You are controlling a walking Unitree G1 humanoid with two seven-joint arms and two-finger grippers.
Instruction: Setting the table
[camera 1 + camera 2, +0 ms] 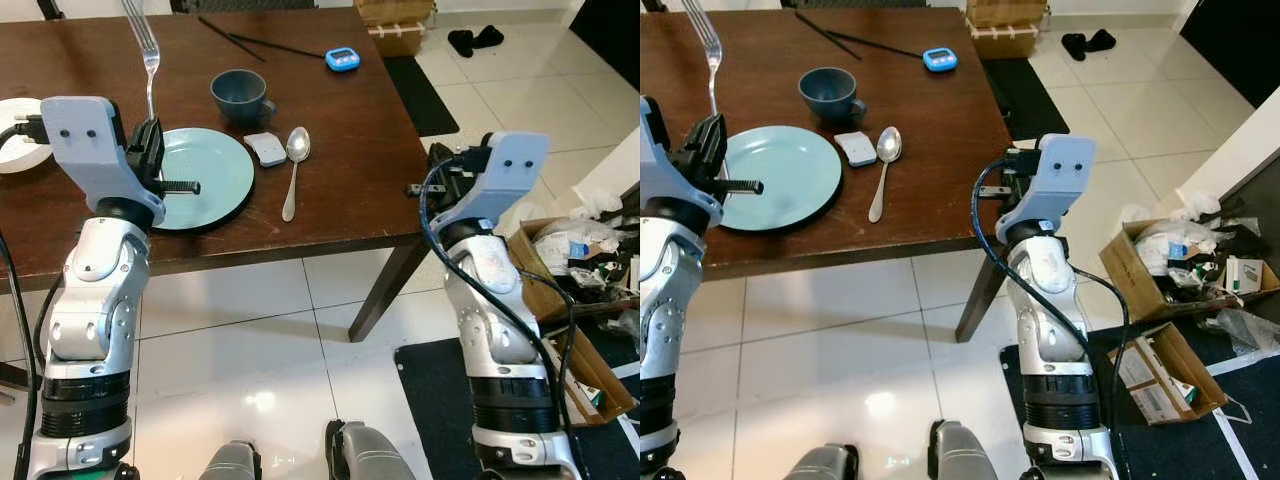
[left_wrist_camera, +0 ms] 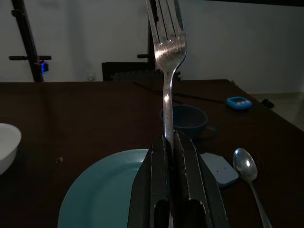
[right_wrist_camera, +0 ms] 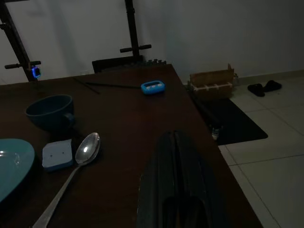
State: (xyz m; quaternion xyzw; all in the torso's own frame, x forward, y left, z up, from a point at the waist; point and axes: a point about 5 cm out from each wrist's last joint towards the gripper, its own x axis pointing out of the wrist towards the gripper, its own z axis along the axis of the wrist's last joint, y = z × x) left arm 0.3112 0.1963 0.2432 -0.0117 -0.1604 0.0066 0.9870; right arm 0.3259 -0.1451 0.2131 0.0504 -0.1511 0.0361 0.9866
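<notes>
So the left gripper (image 2: 173, 142) has its jaws clamped on the fork (image 1: 150, 62), handle down, tines straight up, right over the plate's (image 1: 215, 170) left rim on the worktop (image 1: 340, 160). Right gripper (image 3: 176, 156) jaws are together, empty.

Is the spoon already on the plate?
No, the spoon lies on the bare table, right of the plate, with a small pale pad between them.

Head stereo pair downward over table (image 1: 340, 200); wrist cameras low, forward along it.
</notes>
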